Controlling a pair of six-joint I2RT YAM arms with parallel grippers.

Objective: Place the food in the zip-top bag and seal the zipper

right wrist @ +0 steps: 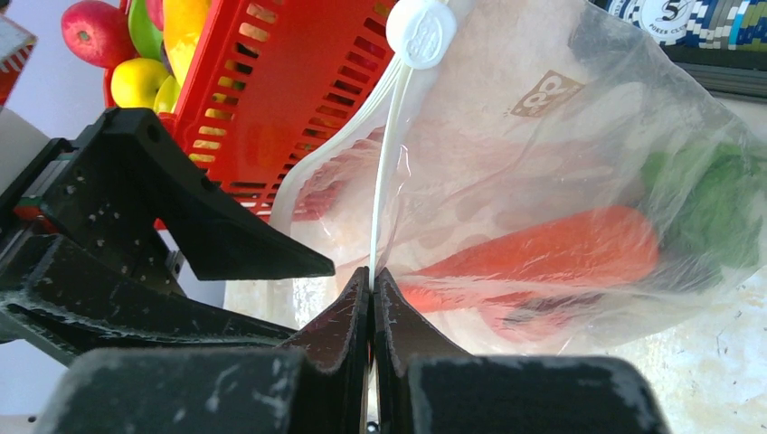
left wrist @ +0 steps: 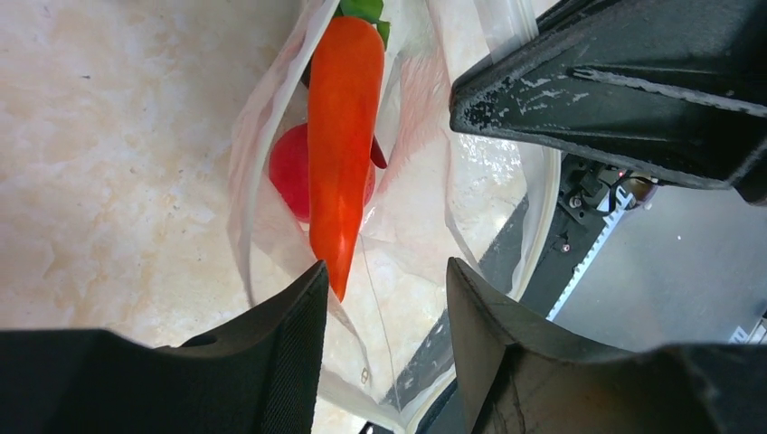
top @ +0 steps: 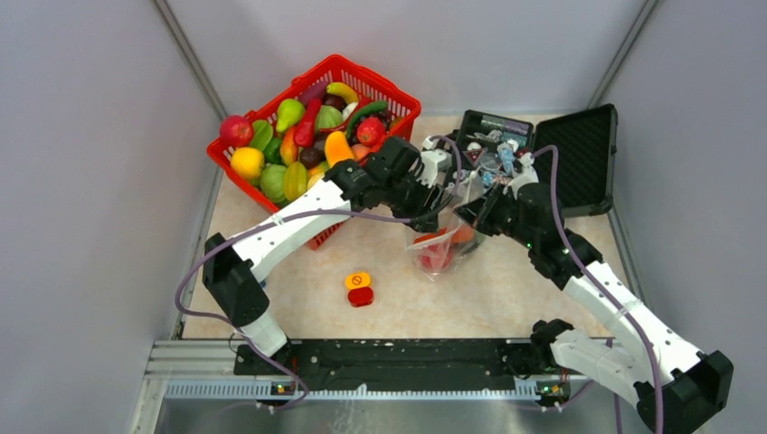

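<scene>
The clear zip-top bag (top: 441, 253) hangs open-mouthed at the table's middle. My right gripper (right wrist: 373, 276) is shut on its whitish zipper (right wrist: 384, 181), just below the white slider (right wrist: 421, 32). An orange carrot (left wrist: 344, 136) and a red piece of food (left wrist: 288, 172) lie inside the bag (left wrist: 425, 208). In the right wrist view the carrot (right wrist: 552, 253) shows through the film beside a green piece (right wrist: 705, 208). My left gripper (left wrist: 384, 271) is open over the bag's mouth, nothing between its fingers; the carrot's tip is just past the left finger (left wrist: 289, 325). From above, both grippers (top: 432, 201) (top: 472, 210) meet at the bag's top.
A red basket (top: 398, 95) heaped with more toy food stands at the back left, close behind my left arm. An open black case (top: 579, 154) lies at the back right. A small orange-and-red button block (top: 359, 287) sits on the table in front of the bag.
</scene>
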